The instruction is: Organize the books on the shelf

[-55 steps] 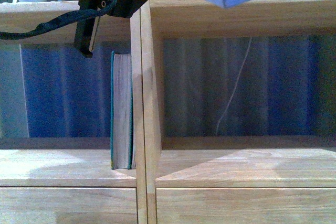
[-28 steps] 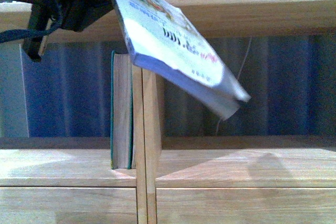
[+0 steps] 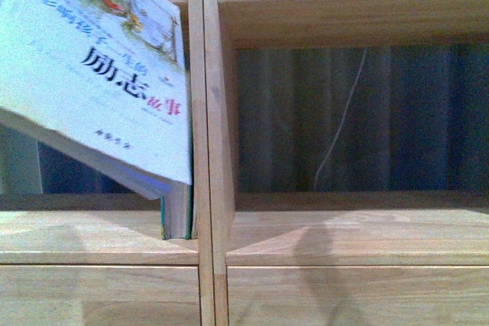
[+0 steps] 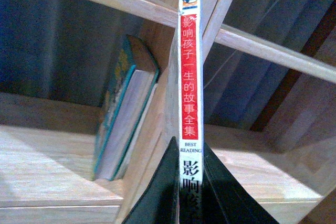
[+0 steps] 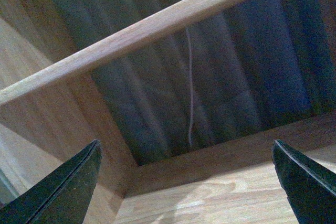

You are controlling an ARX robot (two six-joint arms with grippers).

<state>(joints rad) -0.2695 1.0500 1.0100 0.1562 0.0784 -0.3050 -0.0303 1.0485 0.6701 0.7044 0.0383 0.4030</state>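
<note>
So, thin white paperback [image 3: 99,74] hangs tilted at 10 o'clock in front view, lower corner dipping toward 5 o'clock, before the light-wood shelf's [image 3: 344,17] left compartment. Left gripper [image 4: 189,153] jaws clamp its spine end. Teal-green book [image 3: 177,219] stands upright vs. central divider [image 3: 208,143], partly behind paperback. Right gripper [image 5: 186,145] jaws wide apart, holding nothing, facing right compartment.

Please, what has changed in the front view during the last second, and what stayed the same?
The paperback swung from the upper right, across the central divider, down before the left compartment, where it now hangs tilted and hides most of the teal book. The left gripper is shut on it. The teal book stayed upright against the divider.
</note>
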